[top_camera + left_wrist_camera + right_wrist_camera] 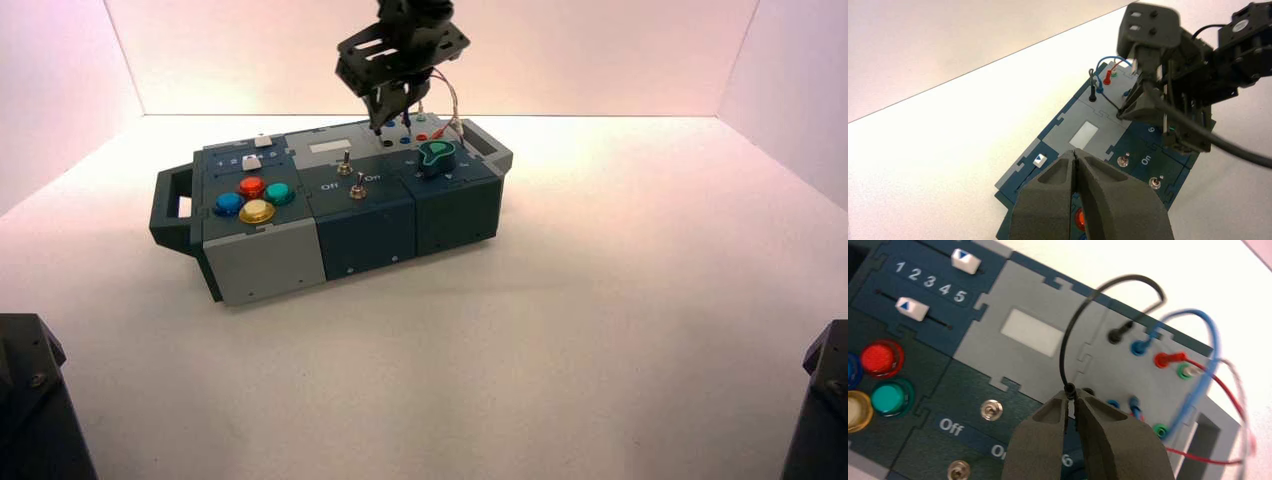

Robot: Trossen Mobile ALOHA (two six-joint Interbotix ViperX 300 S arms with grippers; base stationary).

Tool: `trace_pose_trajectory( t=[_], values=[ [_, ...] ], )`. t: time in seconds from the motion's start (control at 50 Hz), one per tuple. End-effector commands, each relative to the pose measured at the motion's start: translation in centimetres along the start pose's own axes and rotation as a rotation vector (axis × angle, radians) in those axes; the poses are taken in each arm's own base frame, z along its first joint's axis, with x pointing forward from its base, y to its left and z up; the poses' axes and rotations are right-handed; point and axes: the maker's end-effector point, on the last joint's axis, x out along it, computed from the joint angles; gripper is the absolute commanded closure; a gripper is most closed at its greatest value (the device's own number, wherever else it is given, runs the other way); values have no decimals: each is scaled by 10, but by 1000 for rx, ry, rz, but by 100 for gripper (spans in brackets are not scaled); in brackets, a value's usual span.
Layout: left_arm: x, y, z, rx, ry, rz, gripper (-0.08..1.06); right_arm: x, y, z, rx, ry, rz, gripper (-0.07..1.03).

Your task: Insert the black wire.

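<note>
The black wire (1066,335) loops up over the grey socket panel (1048,365) at the back of the box (370,225). One of its plugs (1118,333) stands in a far black socket. My right gripper (1071,395) is shut on the other plug, holding it just above the panel beside a near black socket (1090,390). The right gripper also shows in the high view (383,125) and in the left wrist view (1128,107). My left gripper (1076,155) is shut and empty, held back in front of the box.
A blue lead (1198,315) and a red lead (1173,359) are plugged in beside the black one. A green knob (437,153), two toggle switches (344,165), coloured buttons (252,197) and two sliders (965,261) sit on the box top.
</note>
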Motion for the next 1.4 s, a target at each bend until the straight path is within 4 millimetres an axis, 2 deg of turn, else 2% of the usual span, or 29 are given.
trace_pose_trajectory(
  t=[0.02,0.44,0.7,1.4],
  values=[
    [-4,3,9,3,-29,13,101,-25,-6,23,17,-117,-17,98],
    [-3,3,8,3,-29,14,101,-17,-7,18,45,-191,-22,98],
    [-3,3,8,3,-29,14,101,-17,-20,11,67,-184,-39,98],
    [-3,3,8,3,-29,14,101,-18,-17,13,106,-195,-27,98]
  ],
)
